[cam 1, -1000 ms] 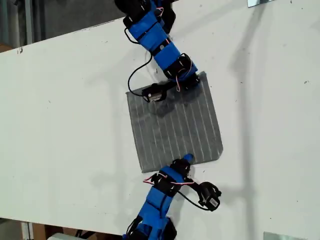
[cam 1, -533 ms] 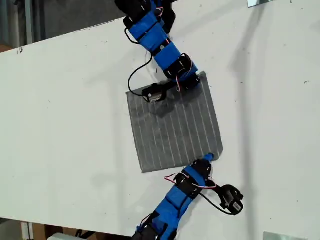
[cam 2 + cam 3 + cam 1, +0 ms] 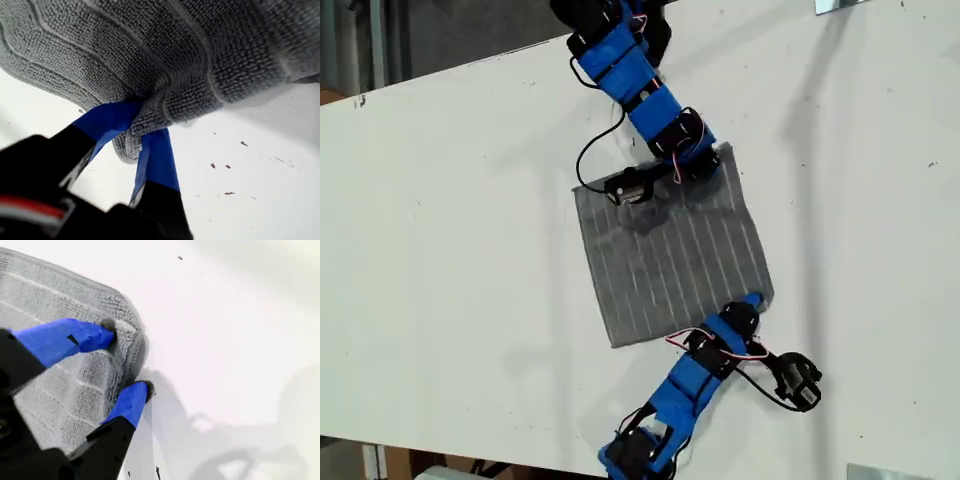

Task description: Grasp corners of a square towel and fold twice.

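Note:
The grey striped towel [image 3: 670,250] lies flat on the white table [image 3: 450,250], its far right corner in the exterior view slightly bunched. My first gripper [image 3: 718,155] comes in from the exterior view's top and is shut on that corner. In the first wrist view the blue fingers [image 3: 155,155] of the gripper [image 3: 142,125] pinch a raised fold of towel [image 3: 200,50]. My second gripper [image 3: 755,298] reaches from the exterior view's bottom to the near right corner [image 3: 135,340]. It [image 3: 126,360] is open and straddles the corner, one fingertip on the cloth [image 3: 75,385] and the other on the table at its edge.
Metal brackets sit at the exterior view's top right [image 3: 840,5] and bottom right [image 3: 880,472]. The table's edge runs along the exterior view's upper left, with dark floor beyond it. The second arm's black camera and cable [image 3: 798,378] hang out to the exterior view's right of its gripper.
My second gripper has swung along the towel's near edge from its middle to the exterior view's right, onto the near right corner. The first arm has stayed still.

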Action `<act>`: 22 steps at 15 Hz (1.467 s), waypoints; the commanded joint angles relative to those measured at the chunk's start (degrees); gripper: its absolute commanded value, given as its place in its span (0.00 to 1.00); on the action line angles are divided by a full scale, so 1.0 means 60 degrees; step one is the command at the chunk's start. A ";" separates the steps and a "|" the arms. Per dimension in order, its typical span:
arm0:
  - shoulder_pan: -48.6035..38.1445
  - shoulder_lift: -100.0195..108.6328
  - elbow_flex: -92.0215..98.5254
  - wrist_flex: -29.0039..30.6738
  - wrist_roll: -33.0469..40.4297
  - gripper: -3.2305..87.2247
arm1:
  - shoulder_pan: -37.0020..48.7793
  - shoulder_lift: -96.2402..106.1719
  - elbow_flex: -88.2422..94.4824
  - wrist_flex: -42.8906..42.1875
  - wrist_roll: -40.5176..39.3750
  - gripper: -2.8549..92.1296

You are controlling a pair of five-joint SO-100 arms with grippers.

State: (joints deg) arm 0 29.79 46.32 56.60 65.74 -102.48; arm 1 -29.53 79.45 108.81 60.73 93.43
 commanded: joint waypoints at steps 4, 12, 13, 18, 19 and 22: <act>0.0205 0.0293 -0.0732 0.0029 0.0146 0.03 | -0.0322 0.0044 -0.1084 0.0967 -0.0044 0.03; 0.0000 0.3501 -0.0586 0.0103 0.3252 0.03 | 0.0293 0.1377 -0.3940 0.3633 -0.1201 0.03; -0.0073 0.3882 -0.0410 0.0176 0.3340 0.03 | 0.0527 0.1494 -0.3926 0.3633 -0.1392 0.03; -0.1318 0.5420 0.1128 0.1816 0.2563 0.03 | 0.3018 0.2988 -0.3340 0.3516 -0.3457 0.03; -0.1758 0.5464 0.1421 0.2300 0.2476 0.03 | 0.3486 0.3413 -0.3340 0.3442 -0.3896 0.03; -0.2959 0.6768 0.3428 0.1919 0.3091 0.03 | 0.5024 0.3896 -0.3325 0.3354 -0.4834 0.03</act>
State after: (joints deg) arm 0 15.29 79.72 74.00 77.78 -84.81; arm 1 -3.16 99.23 89.38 81.56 66.80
